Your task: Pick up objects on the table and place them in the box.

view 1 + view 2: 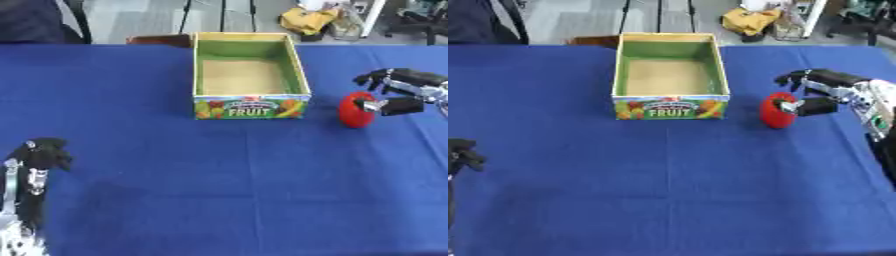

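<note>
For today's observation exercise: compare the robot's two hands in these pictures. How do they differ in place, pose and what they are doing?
The right hand is at the table's right side, beside the fruit box; the left hand is near the lower left corner, far from the box. The right hand's thumb touches a red round object with its fingers reaching over it; the left hand holds nothing. The right hand lies sideways; the left hand points roughly level. Both are mostly black, above the blue tablecloth.

We see our right hand (820, 92) built of black finger segments joined by silver metal pieces, running back into a pale, whitish forearm casing with small dark marks on it. Our left hand (39, 155) has black fingertips over a silver, rod-like frame, with bright metal parts lower down.
</note>
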### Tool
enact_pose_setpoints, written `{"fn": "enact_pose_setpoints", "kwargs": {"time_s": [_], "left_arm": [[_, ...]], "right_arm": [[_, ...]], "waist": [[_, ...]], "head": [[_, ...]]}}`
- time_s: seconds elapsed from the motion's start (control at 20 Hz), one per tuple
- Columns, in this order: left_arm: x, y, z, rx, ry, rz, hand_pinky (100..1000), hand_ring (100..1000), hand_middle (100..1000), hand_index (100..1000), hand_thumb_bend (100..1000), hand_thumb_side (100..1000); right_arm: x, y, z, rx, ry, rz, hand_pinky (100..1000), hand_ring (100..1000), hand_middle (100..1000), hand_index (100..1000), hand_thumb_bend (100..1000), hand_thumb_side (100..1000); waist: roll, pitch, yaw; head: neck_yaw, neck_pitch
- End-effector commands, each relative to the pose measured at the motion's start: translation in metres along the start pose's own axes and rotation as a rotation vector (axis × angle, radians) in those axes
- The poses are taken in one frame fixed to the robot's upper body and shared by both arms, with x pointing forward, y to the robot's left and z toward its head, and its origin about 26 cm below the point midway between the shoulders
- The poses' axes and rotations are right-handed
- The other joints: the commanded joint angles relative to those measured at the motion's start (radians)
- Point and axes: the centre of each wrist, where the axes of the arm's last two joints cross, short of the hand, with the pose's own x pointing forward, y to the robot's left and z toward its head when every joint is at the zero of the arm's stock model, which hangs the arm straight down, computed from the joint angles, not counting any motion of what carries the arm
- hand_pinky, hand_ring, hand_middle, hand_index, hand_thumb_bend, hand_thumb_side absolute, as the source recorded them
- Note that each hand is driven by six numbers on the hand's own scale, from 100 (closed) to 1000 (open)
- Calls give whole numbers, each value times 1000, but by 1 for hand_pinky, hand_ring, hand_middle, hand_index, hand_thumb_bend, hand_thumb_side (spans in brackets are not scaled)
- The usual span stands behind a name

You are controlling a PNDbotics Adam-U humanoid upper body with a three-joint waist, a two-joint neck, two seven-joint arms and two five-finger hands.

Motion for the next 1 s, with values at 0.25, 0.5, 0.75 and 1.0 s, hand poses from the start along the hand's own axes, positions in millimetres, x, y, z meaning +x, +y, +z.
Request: {"fn": "enact_pose_setpoints", "kwargs": {"time_s": [0.25, 0.5, 0.75, 1.0], "left_arm": [[5, 3, -4, -5, -23, -9, 569, 346, 387, 555, 953, 816], [6, 3, -3, -6, -22, -7, 569, 346, 387, 555, 954, 816], [5, 3, -3, -5, -21, -7, 569, 346, 386, 555, 954, 816], [5, 3, -3, -5, -21, -6, 569, 346, 386, 554, 953, 817]], "right_arm": [[-6, -5, 4, 12, 20, 7, 677, 796, 859, 988, 229, 931], [-4, 0, 2, 30, 19, -5, 676, 796, 859, 988, 224, 944], [-3, 4, 0, 56, 16, -9, 674, 796, 862, 991, 224, 954], [-2, 8, -2, 88, 15, -8, 667, 792, 863, 994, 181, 855]], "waist": [[4, -12, -2], [7, -13, -3], [8, -13, -3], [9, -13, -4]], "head": [[0, -4], [-1, -5], [-2, -6], [0, -4]]}}
